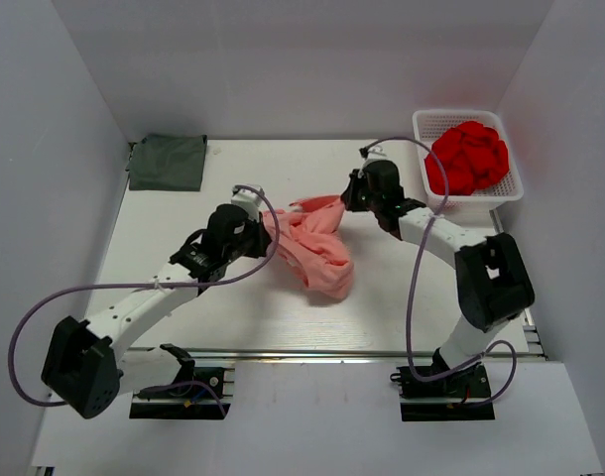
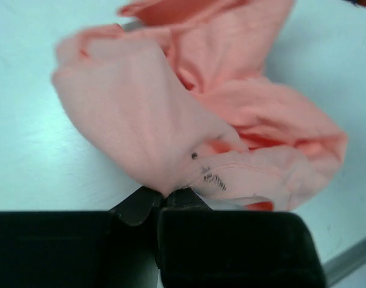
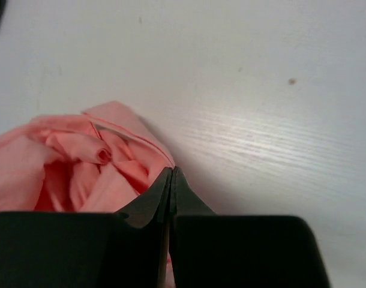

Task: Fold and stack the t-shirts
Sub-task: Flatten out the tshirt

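T-shirts number two: pink one [image 1: 317, 253] clamped in left fingers [image 2: 135, 207] and, seemingly, right fingers [image 3: 150, 201]; grey-green one [image 1: 168, 162] lies apart.

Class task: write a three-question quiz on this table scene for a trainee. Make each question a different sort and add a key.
1. True or false: the grey-green shirt lies at the far left corner of the table.
2. What is in the white basket? A. red cloth B. blue towels C. nothing
3. Fill in: the left gripper and the right gripper are both shut on the ___ shirt.

Key
1. True.
2. A.
3. Pink: each gripper pinches the pink shirt, which is bunched mid-table.
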Tool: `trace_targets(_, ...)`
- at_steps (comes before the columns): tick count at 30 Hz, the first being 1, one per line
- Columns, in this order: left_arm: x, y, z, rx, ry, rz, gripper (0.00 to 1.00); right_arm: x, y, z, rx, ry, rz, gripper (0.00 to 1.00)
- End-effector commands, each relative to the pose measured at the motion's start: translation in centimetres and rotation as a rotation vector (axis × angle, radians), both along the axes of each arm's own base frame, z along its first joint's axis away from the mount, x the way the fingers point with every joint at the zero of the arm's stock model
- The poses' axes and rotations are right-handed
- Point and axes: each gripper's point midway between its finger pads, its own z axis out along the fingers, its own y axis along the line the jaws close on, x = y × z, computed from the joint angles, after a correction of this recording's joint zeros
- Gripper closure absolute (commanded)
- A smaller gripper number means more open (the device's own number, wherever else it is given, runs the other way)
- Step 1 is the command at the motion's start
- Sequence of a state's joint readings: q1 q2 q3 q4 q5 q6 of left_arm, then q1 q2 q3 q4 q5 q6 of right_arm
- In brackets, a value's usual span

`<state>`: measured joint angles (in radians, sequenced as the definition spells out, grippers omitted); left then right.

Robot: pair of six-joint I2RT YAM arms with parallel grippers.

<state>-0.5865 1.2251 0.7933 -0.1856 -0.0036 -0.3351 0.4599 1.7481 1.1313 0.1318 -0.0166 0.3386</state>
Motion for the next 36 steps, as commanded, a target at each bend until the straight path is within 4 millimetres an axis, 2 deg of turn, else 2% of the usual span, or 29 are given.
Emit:
trace_targets(1, 1.6, 3.3, 4.3, 0.016, -0.138, 0.191, 1.00, 2.8, -3.0, 8.1, 0.018, -0.272, -0.185, 1.00)
trace_targets(2, 1.8, 4.0, 5.0, 0.028, -0.154, 0.226, 1.00, 2.4, -3.8, 10.5, 0.032, -0.323, -0.210, 1.00)
trace_targets(3, 2.6, 5.2, 6.5, 0.052, -0.192, 0.304, 1.00, 2.7, -4.9, 11.8, 0.022, -0.371, -0.258, 1.00)
trace_targets(4, 2.5, 6.1, 6.6, 0.078, -0.180, 0.342, 1.00, 2.3, -5.9, 13.6, 0.014, -0.418, -0.297, 1.00)
trace_targets(5, 2.6, 6.8, 7.6, 0.086, -0.198, 0.375, 1.00, 2.3, -7.1, 14.6, 0.003, -0.447, -0.347, 1.00)
trace_targets(6, 3.3, 8.4, 9.4, 0.105, -0.237, 0.460, 1.00, 1.5, -8.2, 17.8, 0.017, -0.520, -0.376, 1.00)
trace_targets(8, 3.3, 9.6, 10.9, 0.119, -0.265, 0.522, 1.00, 1.1, -10.5, 20.0, -0.018, -0.575, -0.470, 1.00)
trace_targets(9, 3.2, 10.6, 13.0, 0.100, -0.312, 0.574, 1.00, -0.1, -11.4, 23.1, 0.005, -0.647, -0.491, 1.00)
trace_targets(11, 3.1, 11.6, 15.1, 0.094, -0.365, 0.614, 1.00, -0.9, -13.3, 25.1, -0.034, -0.703, -0.555, 1.00)
trace_targets(12, 2.9, 11.9, 16.3, 0.084, -0.389, 0.624, 1.00, -2.1, -14.2, 27.8, -0.023, -0.763, -0.573, 1.00)
trace_targets(14, 2.2, 13.1, 19.1, 0.049, -0.465, 0.660, 1.00, -3.0, -15.4, 29.2, -0.056, -0.796, -0.603, 1.00)
trace_targets(15, 2.0, 13.3, 20.5, 0.027, -0.495, 0.662, 1.00, -4.3, -16.2, 31.4, -0.031, -0.840, -0.624, 1.00)
trace_targets(16, 1.7, 13.6, 21.3, 0.019, -0.520, 0.661, 1.00, -4.9, -16.6, 32.3, -0.025, -0.859, -0.631, 1.00)
trace_targets(17, 0.9, 14.3, 23.3, -0.007, -0.570, 0.674, 1.00, -5.9, -17.3, 33.8, -0.042, -0.903, -0.638, 1.00)
trace_targets(18, 0.5, 14.6, 24.5, -0.027, -0.596, 0.677, 1.00, -6.8, -17.4, 34.8, -0.034, -0.931, -0.624, 1.00)
trace_targets(20, -0.4, 15.3, 26.2, -0.053, -0.641, 0.682, 1.00, -8.4, -19.0, 37.1, -0.040, -0.978, -0.671, 1.00)
trace_targets(21, -1.3, 16.0, 27.8, -0.080, -0.680, 0.688, 1.00, -8.9, -19.3, 37.8, -0.041, -0.995, -0.680, 1.00)
trace_targets(22, -1.7, 16.4, 28.2, -0.080, -0.690, 0.697, 1.00, -10.2, -20.1, 39.3, -0.025, -1.025, -0.701, 1.00)
trace_targets(23, -2.6, 17.4, 29.4, -0.098, -0.716, 0.727, 1.00, -10.9, -20.9, 40.2, -0.031, -1.049, -0.733, 1.00)
trace_targets(24, -3.2, 18.1, 30.2, -0.114, -0.730, 0.754, 1.00, -11.3, -21.4, 40.5, -0.054, -1.059, -0.746, 1.00)
trace_targets(25, -3.7, 19.1, 30.6, -0.116, -0.736, 0.795, 1.00, -12.7, -22.2, 41.6, -0.056, -1.090, -0.766, 1.00)
trace_targets(30, -5.2, 21.8, 31.0, -0.099, -0.734, 0.925, 1.00, -16.1, -25.7, 43.3, -0.088, -1.136, -0.903, 1.00)
trace_targets(32, -5.2, 21.9, 30.5, -0.092, -0.719, 0.935, 1.00, -16.5, -26.1, 42.7, -0.110, -1.120, -0.905, 1.00)
trace_targets(34, -4.3, 21.2, 29.5, -0.072, -0.699, 0.919, 1.00, -15.8, -25.5, 41.2, -0.105, -1.084, -0.879, 1.00)
trace_targets(35, -4.0, 20.7, 29.3, -0.069, -0.695, 0.898, 1.00, -14.6, -24.8, 38.7, -0.139, -1.027, -0.852, 1.00)
trace_targets(36, -3.3, 19.9, 28.6, -0.070, -0.682, 0.876, 1.00, -13.9, -24.3, 37.3, -0.134, -0.996, -0.837, 1.00)
